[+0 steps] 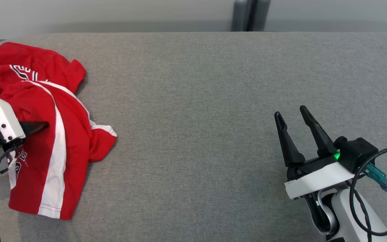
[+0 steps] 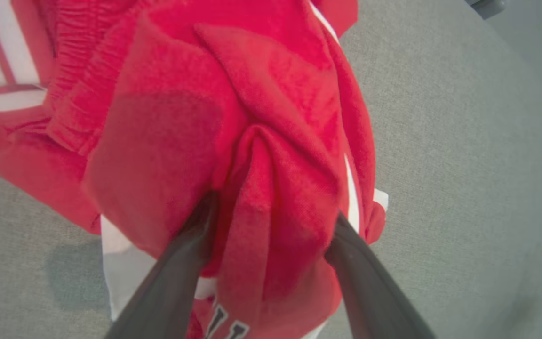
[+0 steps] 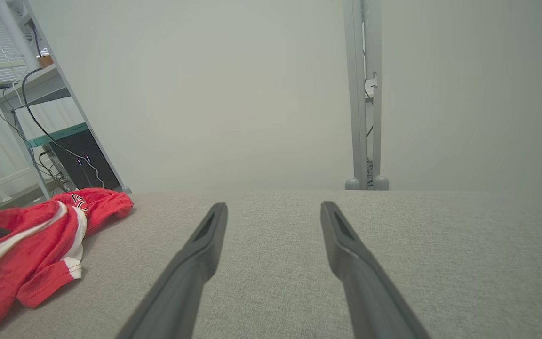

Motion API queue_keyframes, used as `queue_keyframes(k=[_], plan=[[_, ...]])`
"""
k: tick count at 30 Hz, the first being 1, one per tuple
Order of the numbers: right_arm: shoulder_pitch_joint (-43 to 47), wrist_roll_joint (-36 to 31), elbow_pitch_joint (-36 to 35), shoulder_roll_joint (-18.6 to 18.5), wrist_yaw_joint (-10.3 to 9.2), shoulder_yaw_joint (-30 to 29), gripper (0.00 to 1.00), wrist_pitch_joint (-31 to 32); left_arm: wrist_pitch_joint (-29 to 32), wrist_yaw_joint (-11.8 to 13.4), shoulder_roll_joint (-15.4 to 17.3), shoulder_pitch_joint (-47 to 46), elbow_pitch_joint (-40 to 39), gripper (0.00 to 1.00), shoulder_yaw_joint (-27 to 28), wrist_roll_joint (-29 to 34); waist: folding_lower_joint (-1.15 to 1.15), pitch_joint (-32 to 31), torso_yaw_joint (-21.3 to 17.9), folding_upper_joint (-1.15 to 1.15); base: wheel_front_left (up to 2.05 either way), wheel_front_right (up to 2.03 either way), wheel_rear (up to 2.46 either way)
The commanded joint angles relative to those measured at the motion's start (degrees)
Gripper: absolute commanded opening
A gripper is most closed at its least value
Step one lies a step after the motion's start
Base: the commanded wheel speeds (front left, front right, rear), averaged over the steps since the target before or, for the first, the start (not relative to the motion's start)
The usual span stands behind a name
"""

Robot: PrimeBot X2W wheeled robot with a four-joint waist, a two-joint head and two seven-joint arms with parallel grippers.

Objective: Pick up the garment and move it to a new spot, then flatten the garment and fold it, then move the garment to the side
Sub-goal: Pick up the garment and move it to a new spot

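The garment (image 1: 72,134) is a red jersey with white stripes and dark lettering, lying crumpled at the left end of the grey cloth-covered table (image 1: 197,117). My left gripper (image 1: 35,127) reaches over its middle from the left. In the left wrist view its fingers stand wide apart, pushed into the cloth, with a raised fold of the garment (image 2: 158,117) between them and the left gripper (image 2: 274,207) open. My right gripper (image 1: 291,112) is open at the lower right, far from the jersey, nothing between its fingers. The right wrist view shows the right gripper (image 3: 273,206) above bare table, the garment (image 3: 40,245) far left.
Behind the table is a pale wall with a grey metal post (image 3: 362,94). Beyond the table's left end stands a shelf with cables and a black box (image 3: 78,160). Bare grey surface stretches between the jersey and my right gripper.
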Motion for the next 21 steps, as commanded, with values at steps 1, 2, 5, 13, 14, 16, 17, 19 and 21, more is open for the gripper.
queue_keyframes(k=[1,2,5,13,14,16,17,19,21], plan=[[-0.7,0.1,0.0,-0.1,0.13,-0.2,1.0,-0.3,1.2,-0.1,0.0,-0.9,0.8,1.0,0.2,-0.7,0.0,0.8,-1.0,0.0,0.0,0.0,0.0],[-0.7,0.1,0.0,-0.1,0.13,-0.3,1.0,-0.3,1.7,-0.3,-0.1,-0.9,1.1,1.0,0.3,-1.0,0.0,0.9,-1.2,0.0,0.0,0.0,0.0],[-0.6,0.0,0.0,0.0,0.13,-0.4,1.0,-0.3,2.1,-0.5,0.4,-0.9,1.4,0.05,0.0,-1.0,0.0,1.0,-1.6,0.0,0.0,0.0,0.0],[0.4,0.0,0.6,-0.1,0.13,-0.4,1.0,-0.3,1.8,-1.4,0.2,-1.0,1.1,0.0,-1.1,-1.0,0.0,-0.8,-1.3,0.0,0.0,0.0,0.0],[0.4,0.0,0.7,-0.2,0.13,-0.4,1.0,-0.3,1.7,-1.5,0.1,-0.8,1.0,0.0,-1.2,-1.1,0.0,-1.2,-1.2,0.0,0.0,0.0,0.0],[0.6,0.2,0.8,-0.2,0.13,-0.3,1.0,-0.3,1.2,-1.8,-0.1,-0.5,0.7,0.0,-1.4,-1.3,0.0,-2.0,-1.0,0.0,0.0,0.0,0.0],[0.8,0.3,0.9,-0.2,0.13,-0.2,1.0,-0.3,1.1,-1.9,-0.1,-0.4,0.5,0.0,-1.5,-1.3,0.0,-2.5,-0.9,0.0,0.0,0.0,0.0],[1.4,0.4,1.1,-0.3,0.13,-0.1,1.0,-0.3,0.9,-2.1,-0.2,-0.1,-0.1,0.0,-1.9,-1.4,0.0,-3.4,-0.7,0.0,0.0,0.0,0.0],[1.8,0.5,1.4,-0.2,0.13,0.0,1.0,-0.3,0.7,-2.3,-0.1,-0.1,-1.0,0.0,-2.4,-1.2,0.0,-4.3,-0.5,0.0,0.0,0.0,0.0]])
